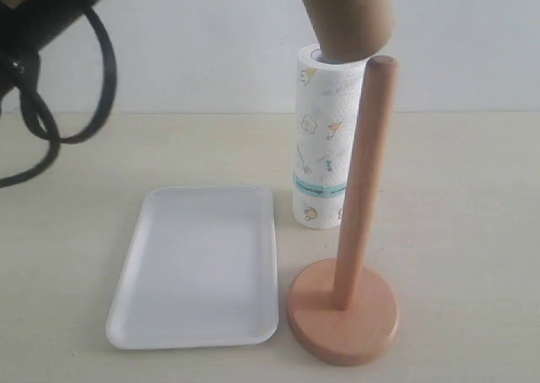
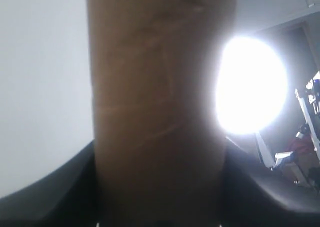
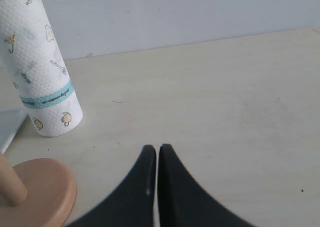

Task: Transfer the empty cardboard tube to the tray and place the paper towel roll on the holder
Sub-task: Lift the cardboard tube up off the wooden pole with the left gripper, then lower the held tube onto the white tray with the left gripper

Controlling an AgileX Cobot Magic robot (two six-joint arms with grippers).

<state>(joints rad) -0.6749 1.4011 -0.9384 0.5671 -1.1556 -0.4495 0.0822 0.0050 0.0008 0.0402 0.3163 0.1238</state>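
The empty cardboard tube (image 1: 348,13) hangs tilted in the air, its open lower end just above the rounded top of the holder (image 1: 363,189). In the left wrist view the brown tube (image 2: 160,87) fills the space between the dark fingers (image 2: 45,192) of my left gripper (image 2: 160,197), which is shut on it. The paper towel roll (image 1: 321,138) stands upright on the table behind the holder, also seen in the right wrist view (image 3: 42,77). The white tray (image 1: 202,265) lies to the left of the holder's disc base (image 1: 342,315). My right gripper (image 3: 158,148) is shut and holds nothing, low over bare table.
The black left arm with looping cables (image 1: 51,79) crosses the upper left corner. A white wall stands behind the table. The holder base (image 3: 37,187) and a tray corner (image 3: 10,129) lie near the right gripper. A bright lamp glares in the left wrist view.
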